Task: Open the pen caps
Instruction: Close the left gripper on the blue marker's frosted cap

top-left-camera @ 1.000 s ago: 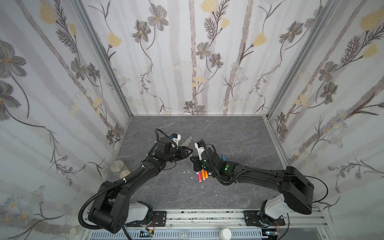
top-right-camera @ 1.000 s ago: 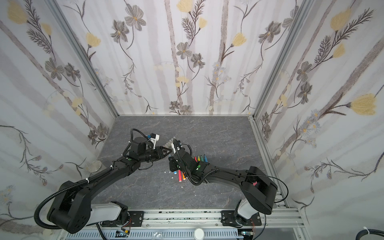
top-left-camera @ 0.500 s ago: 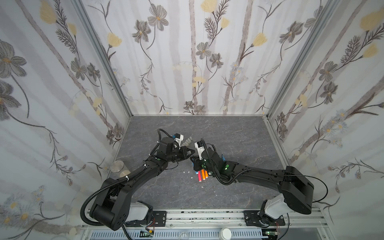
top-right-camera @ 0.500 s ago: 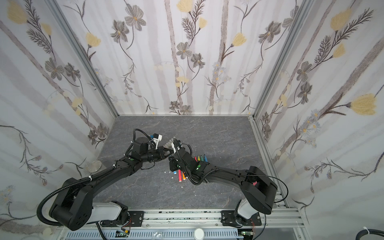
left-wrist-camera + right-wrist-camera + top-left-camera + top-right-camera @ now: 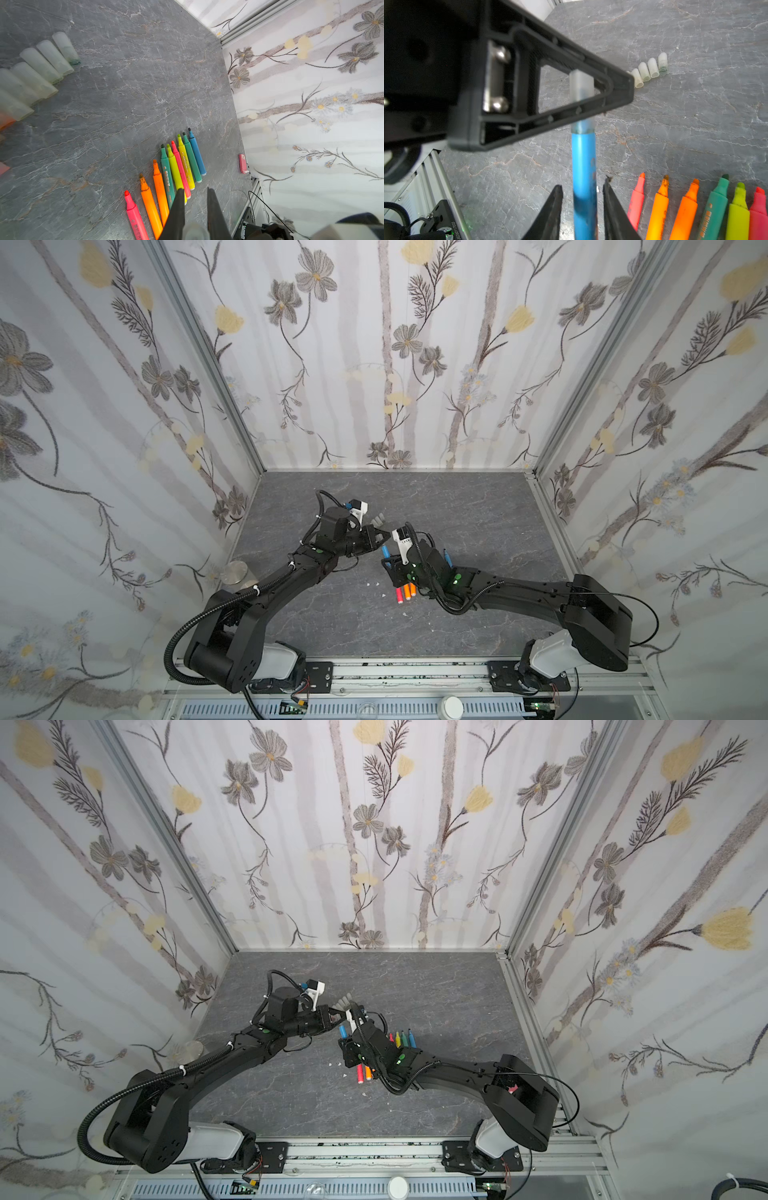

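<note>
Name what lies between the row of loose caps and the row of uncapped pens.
Only bare tabletop separates caps and pens, in the left wrist view.

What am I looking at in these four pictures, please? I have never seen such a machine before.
The machine is two black robot arms, the left arm and the right arm, working over a grey table. Two pictures look down from above; two come from cameras on the arms' wrists. On the table lie uncapped marker pens in a row and loose translucent caps. The left end effector is shut on the cap of a blue pen. The right end effector stands around the barrel, jaws slightly apart.
</note>
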